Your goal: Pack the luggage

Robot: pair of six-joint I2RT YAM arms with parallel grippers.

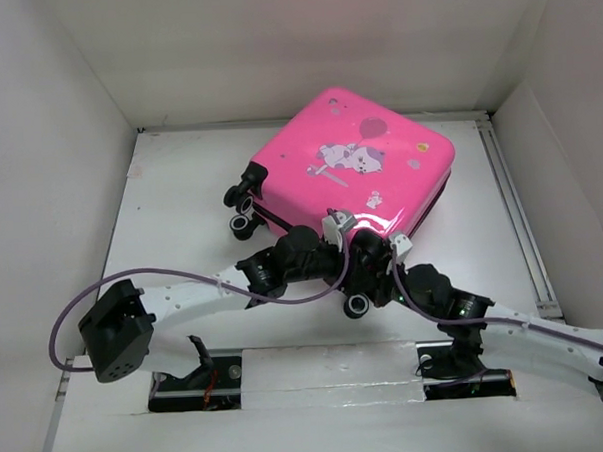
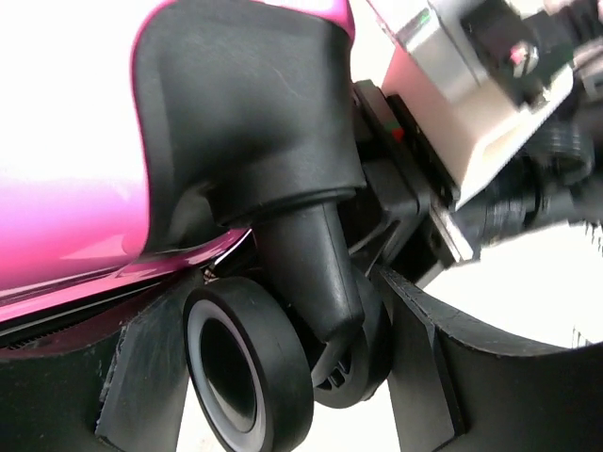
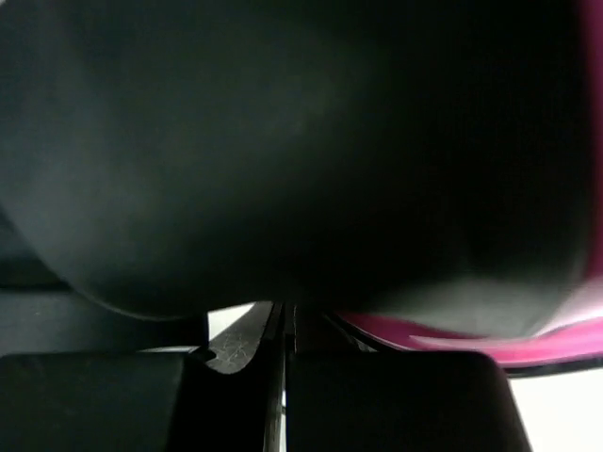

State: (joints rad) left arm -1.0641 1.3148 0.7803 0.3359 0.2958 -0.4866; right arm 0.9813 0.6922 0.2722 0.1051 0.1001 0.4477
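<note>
right gripper pressed close beneath a dark blurred mass filling most of the frame, black fingers closed to a thin seam; glossy pink luggage edging in, lower right.

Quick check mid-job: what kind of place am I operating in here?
Most likely a lab test cell, not a home: plain white walls box in a white table, two robot arms are bolted at its near edge, and the pink luggage lies on it.

luggage on table, right of centre | near-corner wheel between fingers of left gripper | right gripper just right of it, at luggage's near edge
</note>
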